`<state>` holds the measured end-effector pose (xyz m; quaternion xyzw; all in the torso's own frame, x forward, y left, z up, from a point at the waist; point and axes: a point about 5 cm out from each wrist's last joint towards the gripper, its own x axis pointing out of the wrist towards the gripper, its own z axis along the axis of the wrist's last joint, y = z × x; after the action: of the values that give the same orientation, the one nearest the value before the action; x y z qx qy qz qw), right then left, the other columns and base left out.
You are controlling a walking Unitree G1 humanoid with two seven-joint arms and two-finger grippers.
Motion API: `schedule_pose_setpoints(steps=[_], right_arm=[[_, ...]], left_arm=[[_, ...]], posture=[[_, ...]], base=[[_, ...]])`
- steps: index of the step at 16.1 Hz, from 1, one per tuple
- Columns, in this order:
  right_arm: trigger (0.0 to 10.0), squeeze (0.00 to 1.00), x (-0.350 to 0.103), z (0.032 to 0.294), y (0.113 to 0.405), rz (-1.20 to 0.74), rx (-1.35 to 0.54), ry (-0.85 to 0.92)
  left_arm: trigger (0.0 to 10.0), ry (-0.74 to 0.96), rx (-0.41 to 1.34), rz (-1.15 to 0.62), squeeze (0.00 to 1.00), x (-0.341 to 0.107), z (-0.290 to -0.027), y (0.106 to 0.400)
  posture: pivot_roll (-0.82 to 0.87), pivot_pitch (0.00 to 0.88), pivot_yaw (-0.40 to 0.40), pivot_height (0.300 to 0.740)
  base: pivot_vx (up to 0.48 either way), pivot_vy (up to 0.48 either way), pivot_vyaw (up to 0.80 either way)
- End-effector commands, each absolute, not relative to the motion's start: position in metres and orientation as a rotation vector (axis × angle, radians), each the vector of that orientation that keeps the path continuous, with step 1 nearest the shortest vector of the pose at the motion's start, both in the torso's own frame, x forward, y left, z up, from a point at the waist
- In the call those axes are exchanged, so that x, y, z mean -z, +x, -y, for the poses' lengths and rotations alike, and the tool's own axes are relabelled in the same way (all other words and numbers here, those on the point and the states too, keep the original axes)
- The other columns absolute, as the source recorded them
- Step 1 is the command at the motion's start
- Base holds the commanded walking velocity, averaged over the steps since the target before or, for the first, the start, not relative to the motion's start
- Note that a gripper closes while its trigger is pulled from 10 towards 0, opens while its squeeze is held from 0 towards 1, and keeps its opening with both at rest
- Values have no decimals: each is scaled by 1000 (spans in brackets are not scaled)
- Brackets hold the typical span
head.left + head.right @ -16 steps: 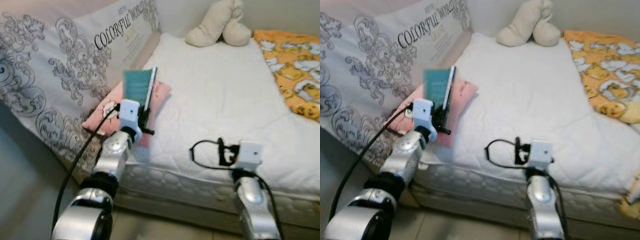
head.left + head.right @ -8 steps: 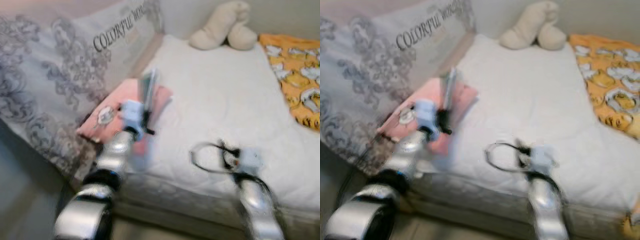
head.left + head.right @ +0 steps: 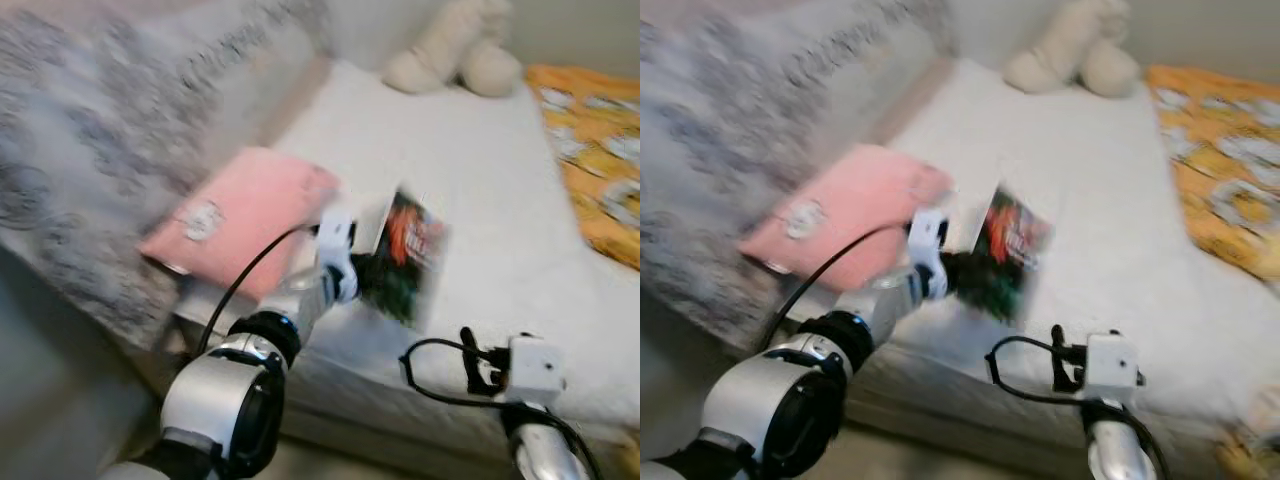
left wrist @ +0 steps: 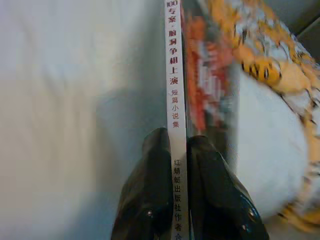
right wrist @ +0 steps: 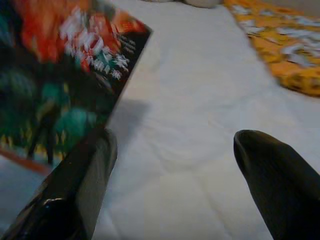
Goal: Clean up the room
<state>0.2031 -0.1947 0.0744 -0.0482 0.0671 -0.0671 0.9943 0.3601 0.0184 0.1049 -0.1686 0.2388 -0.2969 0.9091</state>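
Left pincer (image 4: 179, 150) clamped on book (image 3: 408, 255) spine above white bed (image 3: 480, 190). Pink pillow (image 3: 240, 215) at nine o'clock. Right pincer (image 5: 172, 160) spread apart, at five o'clock.

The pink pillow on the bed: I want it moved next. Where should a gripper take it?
Probably the corner of the flat pink pillow near the white mattress edge, approached from the robot's side: thin, soft and reachable. The right gripper is open; the left gripper holds a book.

book spine (image 4: 174, 100) — "短篇小说集", "红蜻蜓出版社"
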Motion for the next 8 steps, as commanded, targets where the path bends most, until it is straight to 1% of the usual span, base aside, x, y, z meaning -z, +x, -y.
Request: schedule_pose_setpoints(steps=[1, 3, 4, 5, 6, 7, 8], right_arm=[[10000, 0, -82, 191, 200, -129, 115, -105], [10000, 0, -87, 190, 193, -135, 102, -124], [10000, 0, -87, 190, 191, -138, 99, -128], [10000, 0, -90, 189, 188, -144, 98, -132], [10000, 0, -92, 189, 184, -156, 98, -136], [10000, 0, -91, 189, 183, -166, 102, -136], [10000, 0, -91, 189, 181, -175, 102, -136]], left_arm=[[10000, -398, 586, -517, 0, -102, -13, 357], [10000, -521, 491, -532, 0, -103, -16, 360], [10000, -544, 469, -530, 0, -104, -18, 362], [10000, -474, 398, -476, 0, -111, -32, 371], [10000, -257, 331, -366, 0, -126, -53, 384], [10000, -179, 321, -328, 0, -133, -60, 388], [10000, -150, 312, -306, 0, -138, -64, 392]], posture=[[-196, 187, -24, 740], [-221, 208, -39, 740], [-223, 210, -39, 740], [-233, 217, -36, 740], [-230, 223, -32, 740], [-227, 228, -30, 740], [-224, 230, -31, 740]], base=[[0, 0, 0], [0, 0, 0], [0, 0, 0], [0, 0, 0], [0, 0, 0], [0, 0, 0], [0, 0, 0]])
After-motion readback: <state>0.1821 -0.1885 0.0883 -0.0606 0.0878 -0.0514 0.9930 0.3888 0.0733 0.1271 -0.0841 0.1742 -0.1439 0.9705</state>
